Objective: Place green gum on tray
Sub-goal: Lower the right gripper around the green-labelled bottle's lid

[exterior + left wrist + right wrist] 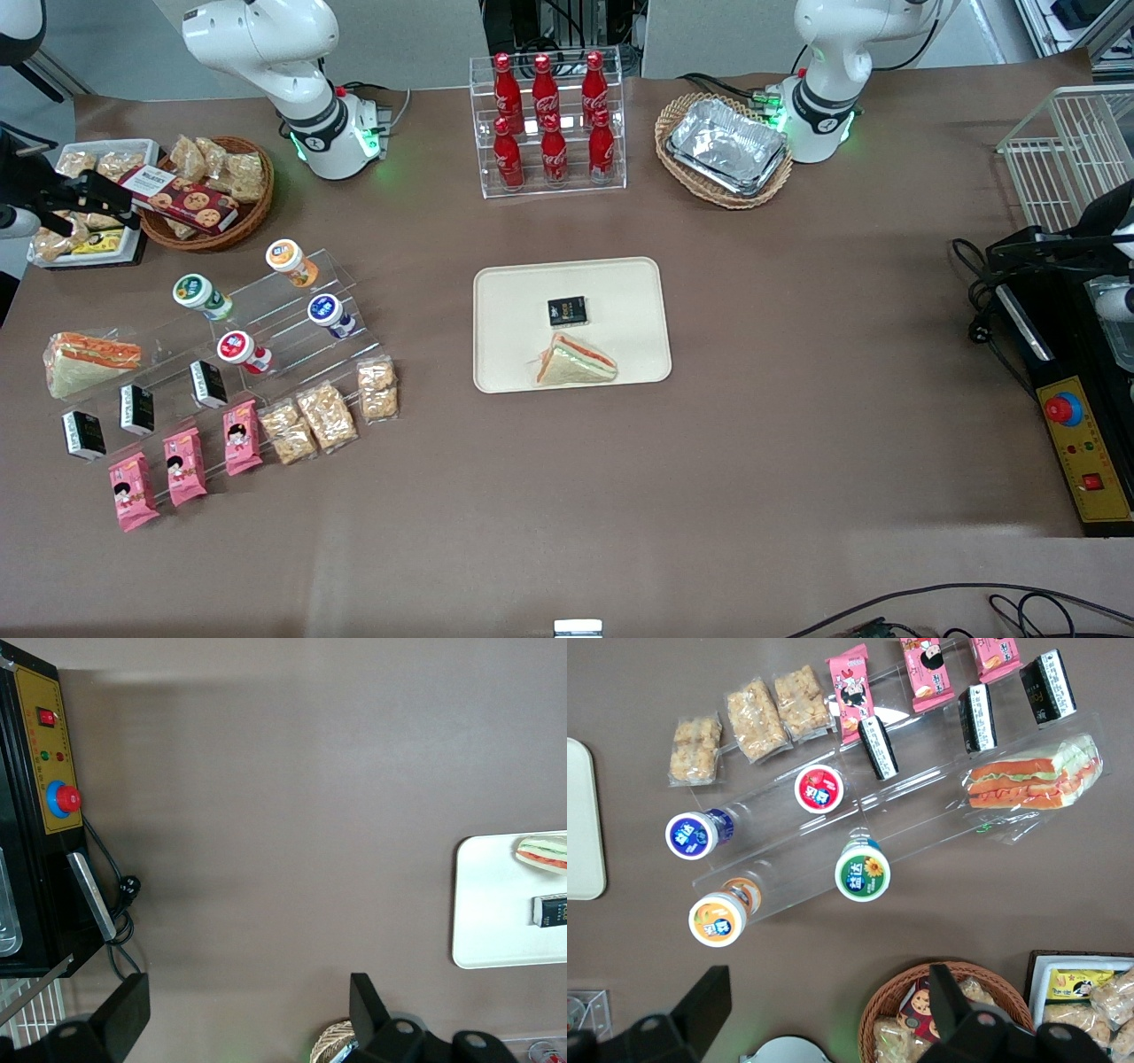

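The green gum is a small white bottle with a green lid, lying on a clear stepped stand; it also shows in the right wrist view. The cream-beige tray lies at the table's middle and holds a black box and a wrapped sandwich. The tray's edge shows in the right wrist view and part of it in the left wrist view. My gripper hangs open and empty high above the table, farther from the front camera than the gum, by the snack basket.
Orange-lidded, blue-lidded and red-lidded bottles share the stand with the gum. A snack basket sits near my gripper. A cola bottle rack and a wicker basket of foil trays stand farthest from the camera.
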Controlling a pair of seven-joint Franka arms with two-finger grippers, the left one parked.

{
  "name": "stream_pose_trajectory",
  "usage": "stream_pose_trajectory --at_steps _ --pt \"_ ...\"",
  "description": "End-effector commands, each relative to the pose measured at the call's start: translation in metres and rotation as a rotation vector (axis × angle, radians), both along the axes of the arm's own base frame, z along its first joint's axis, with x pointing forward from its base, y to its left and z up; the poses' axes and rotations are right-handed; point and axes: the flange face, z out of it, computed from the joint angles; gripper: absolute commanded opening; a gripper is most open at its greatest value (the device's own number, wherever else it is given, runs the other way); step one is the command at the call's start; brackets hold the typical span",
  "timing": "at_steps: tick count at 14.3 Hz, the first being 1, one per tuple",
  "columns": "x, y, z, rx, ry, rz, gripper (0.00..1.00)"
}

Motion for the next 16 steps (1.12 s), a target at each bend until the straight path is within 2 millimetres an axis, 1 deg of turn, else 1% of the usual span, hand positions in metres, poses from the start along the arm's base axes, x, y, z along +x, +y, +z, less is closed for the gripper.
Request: stream_pose_trajectory --at_steps 1,3,5,8,10,16 --pt "-0.007 -0.003 -0.009 -0.011 -0.011 0.007 1.00" --pt "-0.005 -0.001 -0.024 -0.010 -0.009 0.010 1.00" --pt "-0.003 0.002 -0.046 -0.014 -0.006 0.015 1.00" --pt "-0.001 0.004 -0.090 -0.049 -0.011 0.035 1.00" --pt "-0.003 0.005 -0.112 -0.054 -0.020 0.042 1.00" --pt "0.000 -0.012 -0.152 -0.060 -0.024 0.011 1.00"
